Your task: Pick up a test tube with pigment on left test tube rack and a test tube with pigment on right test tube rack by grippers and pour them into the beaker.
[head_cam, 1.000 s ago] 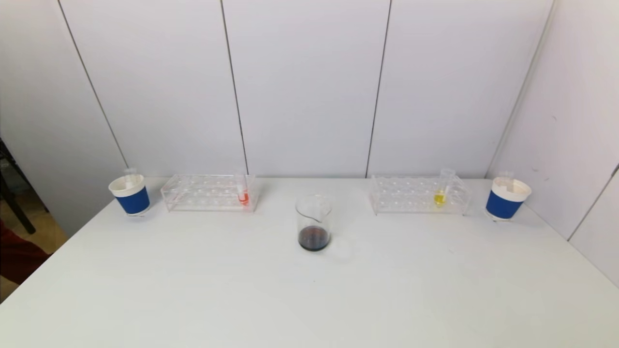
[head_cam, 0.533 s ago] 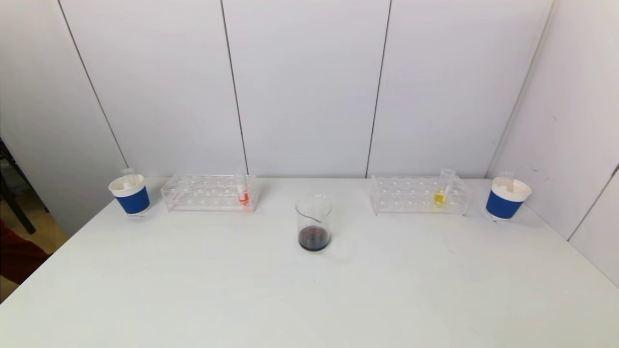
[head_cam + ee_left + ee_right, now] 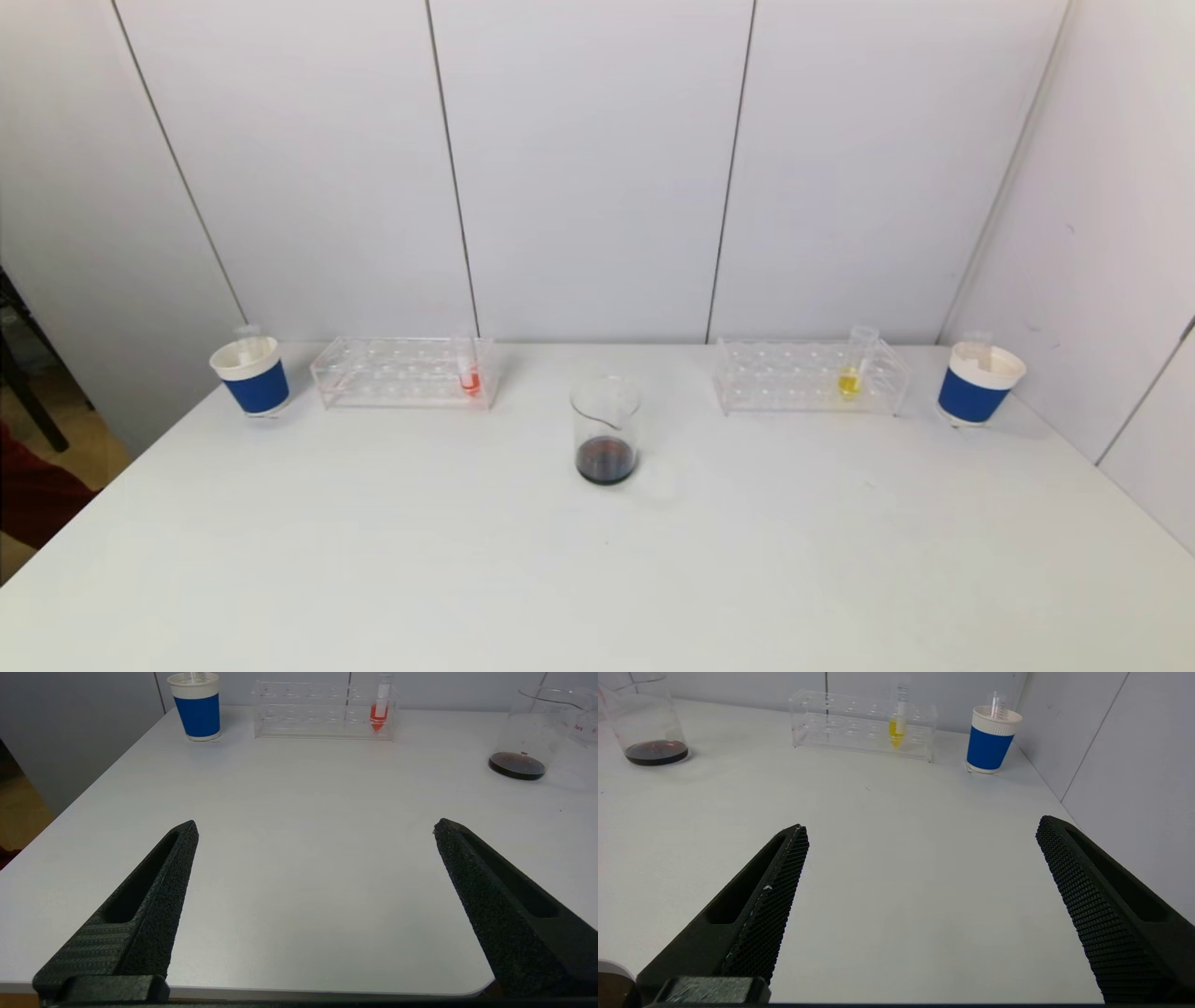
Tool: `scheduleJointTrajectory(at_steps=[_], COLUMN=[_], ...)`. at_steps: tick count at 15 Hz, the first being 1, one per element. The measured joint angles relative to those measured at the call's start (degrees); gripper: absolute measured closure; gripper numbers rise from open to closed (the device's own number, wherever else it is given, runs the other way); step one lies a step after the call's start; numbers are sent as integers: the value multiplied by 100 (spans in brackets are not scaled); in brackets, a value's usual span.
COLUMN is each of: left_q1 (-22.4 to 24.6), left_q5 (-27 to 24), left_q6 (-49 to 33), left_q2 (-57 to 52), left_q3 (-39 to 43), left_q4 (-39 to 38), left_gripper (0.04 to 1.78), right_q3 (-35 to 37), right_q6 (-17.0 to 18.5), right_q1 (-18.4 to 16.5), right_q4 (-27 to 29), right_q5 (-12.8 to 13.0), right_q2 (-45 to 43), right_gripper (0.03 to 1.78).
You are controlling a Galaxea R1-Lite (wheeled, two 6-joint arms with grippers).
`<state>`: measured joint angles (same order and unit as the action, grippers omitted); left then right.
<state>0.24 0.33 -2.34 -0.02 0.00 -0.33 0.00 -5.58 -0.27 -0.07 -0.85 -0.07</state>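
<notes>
Both our grippers — left gripper (image 3: 315, 828), right gripper (image 3: 922, 833) — gape wide, empty; red tube (image 3: 379, 714) and yellow tube (image 3: 897, 730) stand racked far ahead.

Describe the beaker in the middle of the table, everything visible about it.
The beaker is clear, glass by the look of it, cylindrical, with a pouring spout on its rim. It stands upright on the white table, between the left test tube rack and the right test tube rack, nearer the robot than both. A shallow layer of dark brownish liquid covers its bottom; the rest is empty. Faint red print shows on its wall in the left wrist view. Nothing touches it but the table.
</notes>
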Motion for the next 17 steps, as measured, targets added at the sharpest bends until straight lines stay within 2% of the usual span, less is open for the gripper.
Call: scheduleJointTrajectory(at_steps=[11, 17], left_q1=[-2, 0], left_q5=[-2, 0], left_q6=[2, -2], left_q2=[2, 2], left_q3=[0, 0], left_q4=[2, 2], left_gripper=[6, 6], right_q3=[0, 0], right_q6=[5, 137], right_q1=[0, 0], right_q4=[2, 2], right_q5=[0, 1], right_q2=[0, 0], right_gripper=[4, 4])
